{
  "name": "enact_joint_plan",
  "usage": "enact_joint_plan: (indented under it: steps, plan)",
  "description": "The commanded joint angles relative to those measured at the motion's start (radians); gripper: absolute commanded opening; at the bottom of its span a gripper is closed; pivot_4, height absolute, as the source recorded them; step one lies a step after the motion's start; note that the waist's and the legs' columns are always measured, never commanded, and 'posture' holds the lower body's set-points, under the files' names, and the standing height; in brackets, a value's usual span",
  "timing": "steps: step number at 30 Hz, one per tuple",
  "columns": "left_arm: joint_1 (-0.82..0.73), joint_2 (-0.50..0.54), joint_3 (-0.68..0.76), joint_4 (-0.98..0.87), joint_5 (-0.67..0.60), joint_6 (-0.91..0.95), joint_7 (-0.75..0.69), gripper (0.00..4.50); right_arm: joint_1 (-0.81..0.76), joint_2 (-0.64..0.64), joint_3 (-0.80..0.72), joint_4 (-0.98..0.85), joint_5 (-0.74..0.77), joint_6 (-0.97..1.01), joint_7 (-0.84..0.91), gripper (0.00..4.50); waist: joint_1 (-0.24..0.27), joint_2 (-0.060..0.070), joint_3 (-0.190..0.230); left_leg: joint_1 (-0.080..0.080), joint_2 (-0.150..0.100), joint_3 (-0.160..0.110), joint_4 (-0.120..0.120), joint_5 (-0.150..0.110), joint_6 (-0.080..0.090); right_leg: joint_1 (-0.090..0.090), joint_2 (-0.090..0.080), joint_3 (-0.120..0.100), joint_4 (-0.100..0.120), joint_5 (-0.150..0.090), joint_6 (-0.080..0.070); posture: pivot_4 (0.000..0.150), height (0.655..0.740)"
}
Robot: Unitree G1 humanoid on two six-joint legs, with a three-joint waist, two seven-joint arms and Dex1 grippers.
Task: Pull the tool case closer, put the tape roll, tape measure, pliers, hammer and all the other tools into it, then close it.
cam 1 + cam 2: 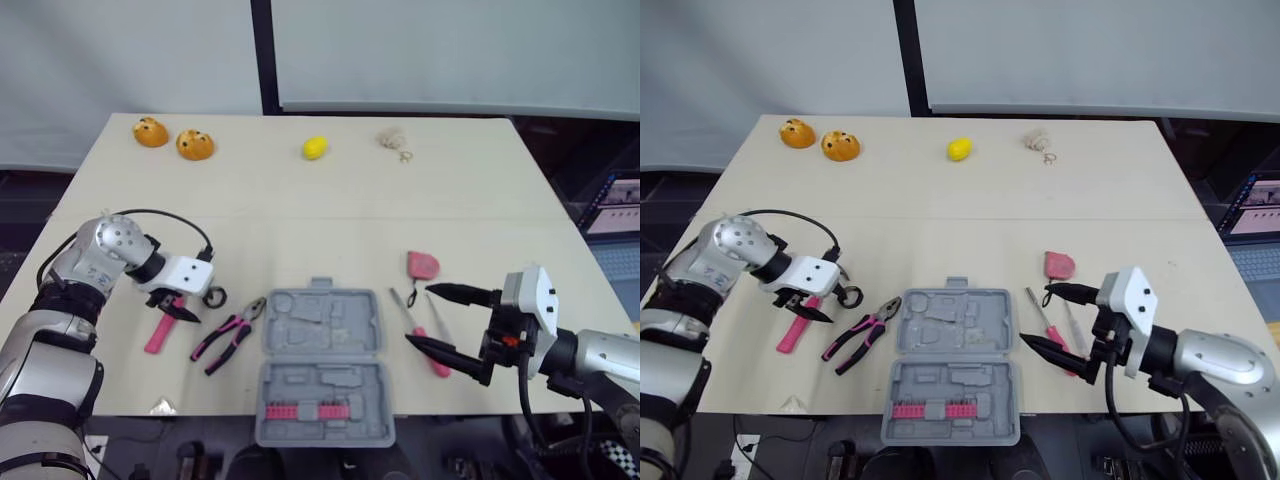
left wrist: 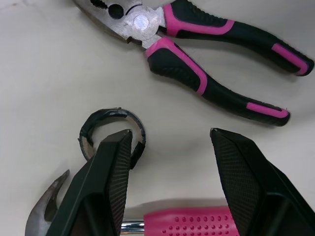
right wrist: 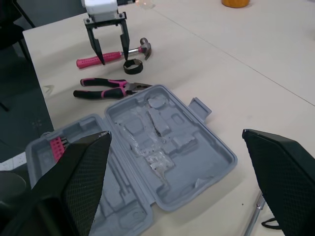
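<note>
1. Left hand (image 2: pixel 170 133): fingers spread wide and holding nothing. It is poised low over the desk (image 1: pixel 350 200) on the robot's left side.
2. Tape roll (image 2: pixel 111 132): a small black ring lying flat, right at one fingertip of the left hand. That tip overlaps the ring's rim in the left wrist view; I cannot tell whether it touches or dips inside. The ring sits off to one side of the gap, not centred in it.
3. Hammer (image 3: pixel 92 61): the pink handle lies across the gap between the left fingers, closer to the palm than the ring. The head and claw point past the tape-roll side.
4. Pliers (image 1: pixel 230 335): just beyond the tape roll, towards the tool case. Their long axis runs diagonally, with the jaws towards the case.
5. Tool case (image 1: pixel 320 375): open flat at the desk's near edge, between the two arms. It lies to the robot's right of the tape roll, with the pliers in between.
6. Right hand (image 1: pixel 418 314): wide open and empty on the far side of the case, near the tape measure (image 1: pixel 422 264). It is well apart from the roll, so the left arm is clearly the nearer.
7. Judgement: if the tape roll is next, the left hand needs a small sideways shift towards the ring to bracket it. The carry then goes rightwards over the pliers.
</note>
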Motion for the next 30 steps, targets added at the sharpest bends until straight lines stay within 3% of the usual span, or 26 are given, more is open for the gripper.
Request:
enact_joint_plan:
  steps: [1,11,14,18,21,25,27,30]
  plan:
    - [-0.035,-0.007,-0.007,0.034,0.044,-0.026,0.037,2.74,-0.02,-0.029,-0.045,-0.053,0.07,0.044,-0.054,4.5,0.0,-0.001,0.0,0.0,0.0,0.0,0.0,0.0,0.0,0.0,0.0,0.0,0.0,0.0,0.0,0.15,0.74]
    - [-0.06,-0.083,-0.024,0.123,0.127,-0.044,0.163,2.74,-0.076,-0.074,-0.05,-0.078,0.176,0.103,-0.131,4.5,0.004,-0.002,-0.001,-0.001,0.0,-0.001,0.0,0.0,0.001,0.0,0.0,0.0,0.0,0.0,0.001,0.15,0.74]
    - [-0.05,-0.09,-0.029,0.136,0.14,-0.046,0.174,1.9,-0.074,-0.085,-0.058,-0.082,0.195,0.102,-0.135,4.5,0.004,-0.002,-0.001,-0.001,0.0,-0.001,0.001,0.0,0.001,0.0,0.0,0.0,0.0,0.0,0.001,0.15,0.74]
    - [-0.046,-0.094,-0.025,0.145,0.148,-0.021,0.194,0.02,-0.044,-0.093,-0.067,-0.091,0.203,0.091,-0.13,4.5,0.005,-0.003,-0.001,0.0,0.0,-0.001,0.001,0.0,0.001,0.0,-0.001,0.0,0.001,0.0,0.001,0.15,0.74]
    - [-0.06,-0.09,-0.012,0.143,0.132,-0.011,0.18,0.02,-0.004,-0.094,-0.074,-0.105,0.196,0.076,-0.116,4.5,0.007,-0.003,-0.001,0.0,0.0,-0.001,0.001,0.0,0.002,0.0,-0.001,0.0,0.002,0.0,0.001,0.15,0.74]
    - [-0.085,-0.075,0.033,0.056,0.036,0.056,0.019,0.02,0.062,-0.094,-0.092,-0.117,0.177,0.055,-0.093,4.5,0.009,-0.003,-0.001,-0.001,0.0,-0.001,0.001,0.0,0.002,0.0,0.0,0.0,0.001,0.0,0.001,0.15,0.74]
    - [-0.085,-0.065,0.053,-0.042,-0.022,0.145,-0.092,0.02,0.103,-0.094,-0.097,-0.124,0.162,0.041,-0.08,4.5,0.012,-0.003,-0.001,-0.001,0.0,-0.001,0.001,0.0,0.001,0.0,0.0,-0.001,0.001,0.0,0.001,0.15,0.74]
    - [-0.07,-0.001,-0.041,-0.327,-0.202,0.384,-0.166,0.02,0.165,-0.08,-0.097,-0.138,0.142,0.017,-0.075,4.5,0.015,-0.003,-0.001,-0.001,0.001,-0.001,0.001,0.0,0.001,0.0,0.0,-0.001,0.001,0.0,0.001,0.15,0.74]
